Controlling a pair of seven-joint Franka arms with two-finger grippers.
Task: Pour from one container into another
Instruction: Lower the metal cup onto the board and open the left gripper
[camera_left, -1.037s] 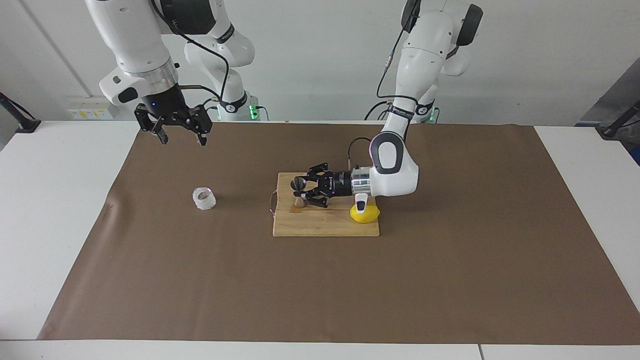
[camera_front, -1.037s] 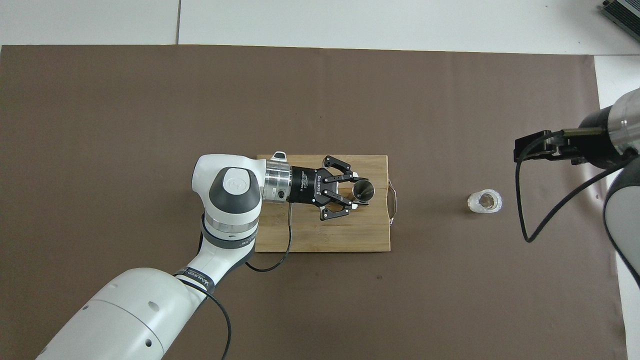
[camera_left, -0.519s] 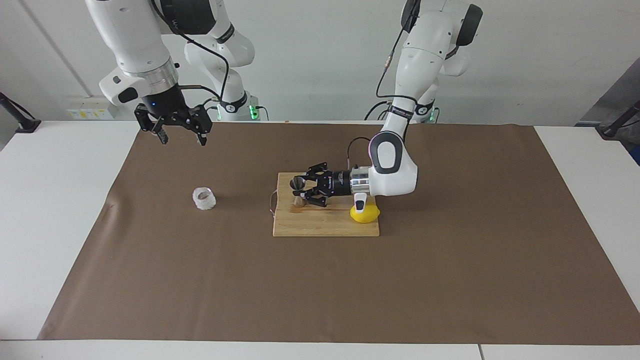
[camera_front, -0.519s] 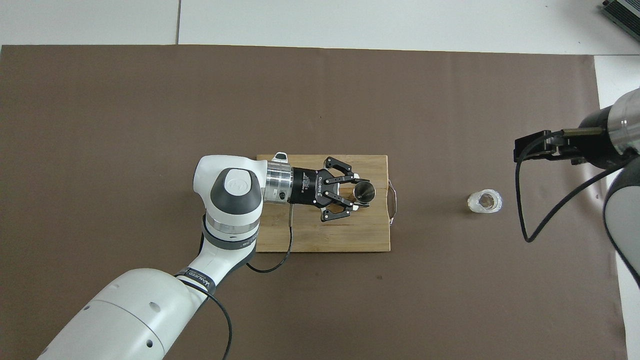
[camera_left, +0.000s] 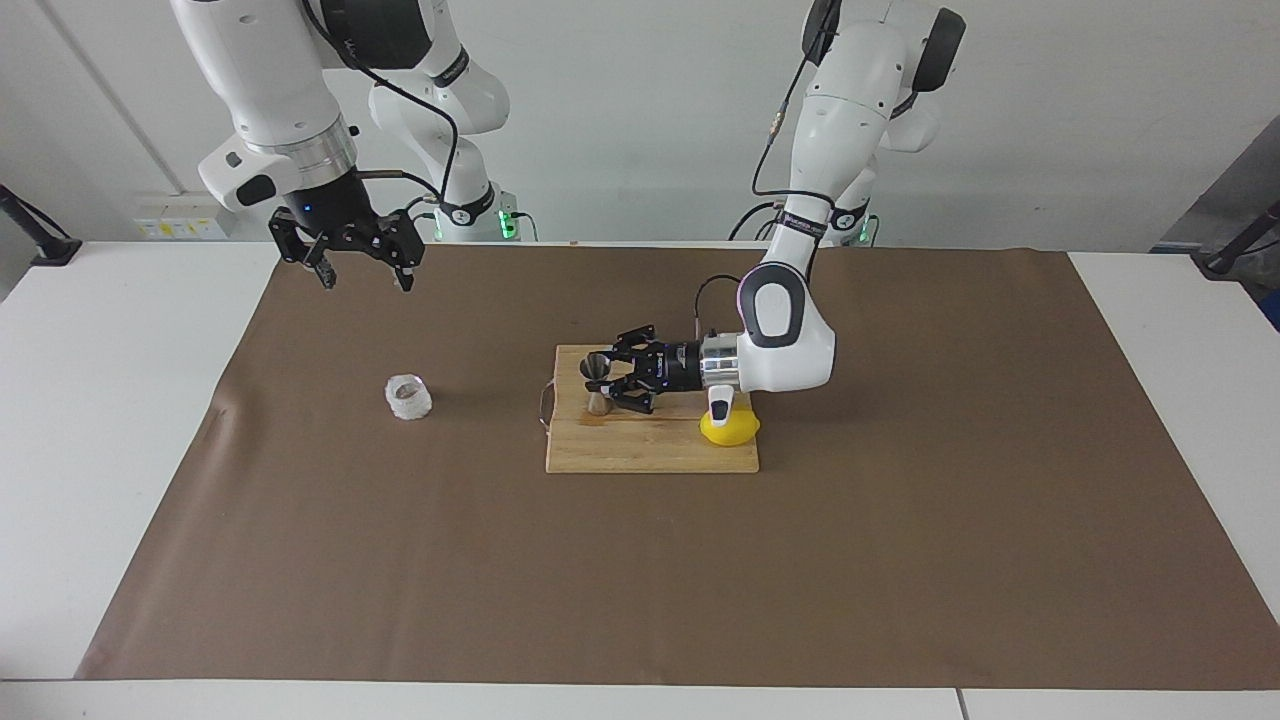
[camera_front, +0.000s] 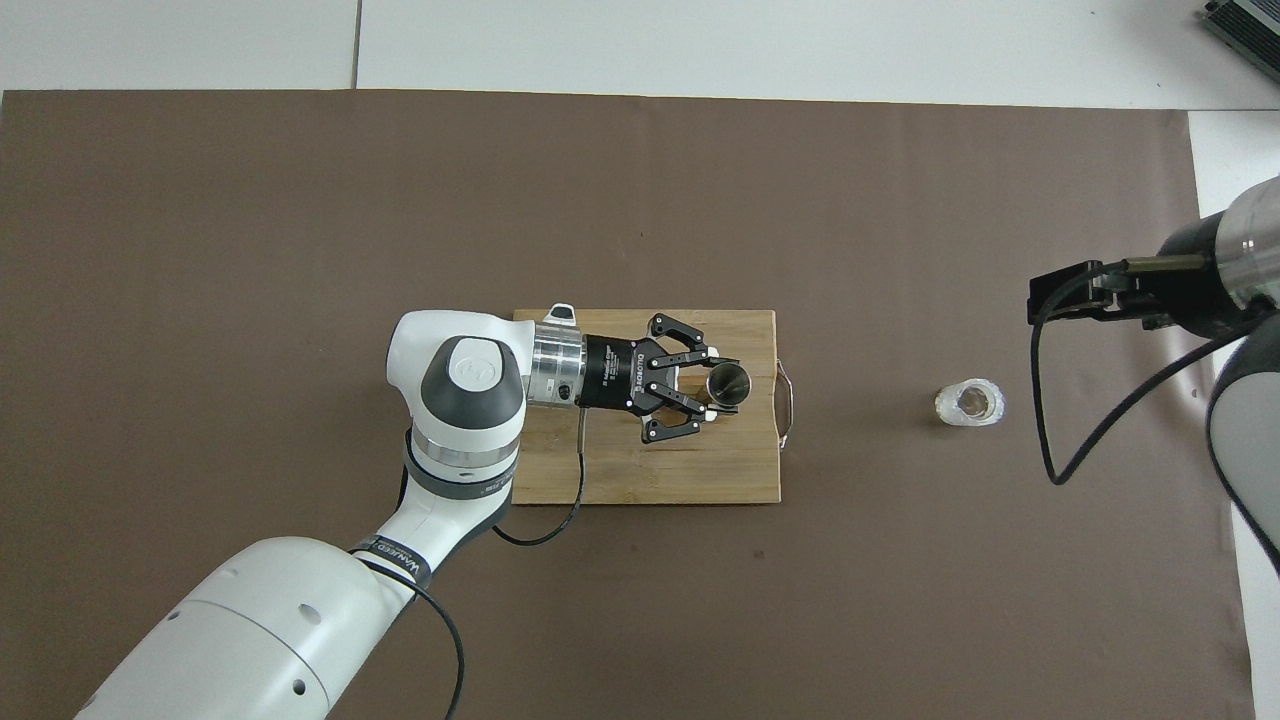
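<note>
Finding: over the last second the left arm has kept its wrist all but still; the left gripper (camera_left: 606, 381) remains clamped on the waist of the steel jigger (camera_left: 597, 385), which has shifted only marginally and whose foot still appears to meet the board. Judgement: the jigger is set down on the board and about to be released. No pouring has occurred.

Surface and room, largest first: a white table (camera_left: 120, 400) carries a brown mat (camera_left: 900, 560) filling most of the facing frame; plain white wall across the top. A wooden cutting board (camera_left: 640, 455) sits at frame centre, with a lemon (camera_left: 730, 428) on its right-hand end under the left arm's wrist.

The right gripper (camera_left: 362, 268) hangs at upper left of the facing frame, above the mat's top edge, fingers spread wide and holding nothing; this arm waits, unmoved.

The glass cup (camera_left: 408, 397) stands alone on the mat, left of centre in the facing frame, well apart from board and jigger. It is untouched, so the two vessels must yet be brought together.
</note>
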